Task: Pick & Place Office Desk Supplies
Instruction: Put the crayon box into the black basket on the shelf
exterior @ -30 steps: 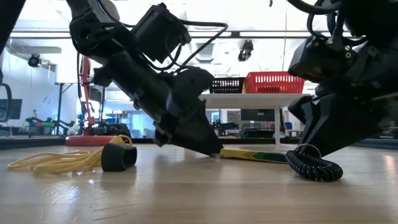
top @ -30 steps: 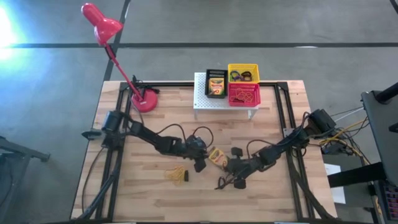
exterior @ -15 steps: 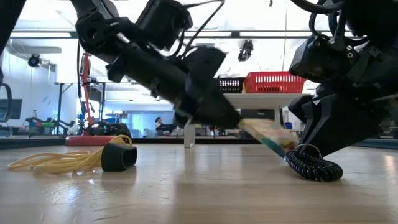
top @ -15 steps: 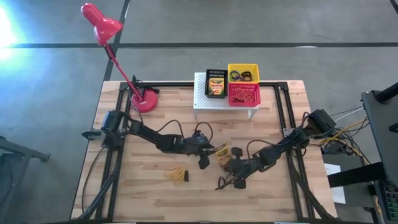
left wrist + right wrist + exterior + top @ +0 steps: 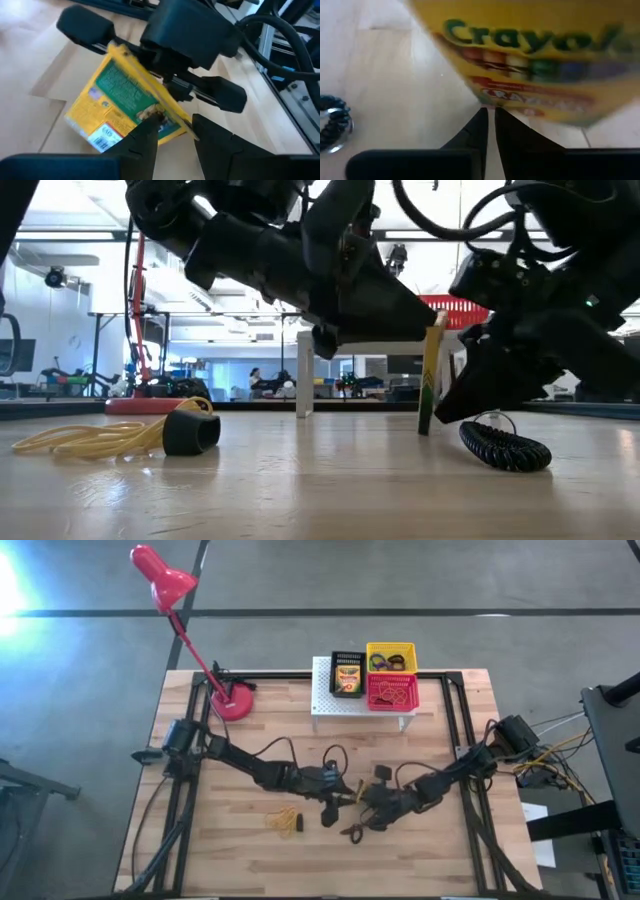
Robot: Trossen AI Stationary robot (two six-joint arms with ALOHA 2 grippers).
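Left pincer (image 5: 172, 127) is at mid-tabletop with its 2 fingers either side of an upper corner of the crayon box (image 5: 125, 100). It seems to be pinching that corner, though the contact itself is hard to make out. The box stands on its narrow end on the tabletop (image 5: 240, 860), nearly upright, between the 2 arms. The right pincer (image 5: 490, 115) is just beside the box's printed face, its fingers pressed almost together with nothing between them.

As a judgement, this box is light and thin. Its cardboard is stiff across the broad faces but easy to dent at the edges and flap. The printed faces look smooth, so they are likely a bit slick. A corner hold lets it swing, so the surer grip is probably across its thin dimension, near the middle of a long side, squeezing only lightly.

Just beside the box's foot lies a black coiled ring (image 5: 505, 448), soft and springy. Well apart on the left arm's side sits the yellowish rubber-band tangle (image 5: 90, 440), limp and liable to snag, with a small black piece (image 5: 190, 433) touching it.

At the far edge, the white perforated stand (image 5: 325, 700) carries 3 baskets: a black basket (image 5: 335, 662) holding another crayon box, a yellow basket (image 5: 391, 646) and a red basket (image 5: 392, 705).
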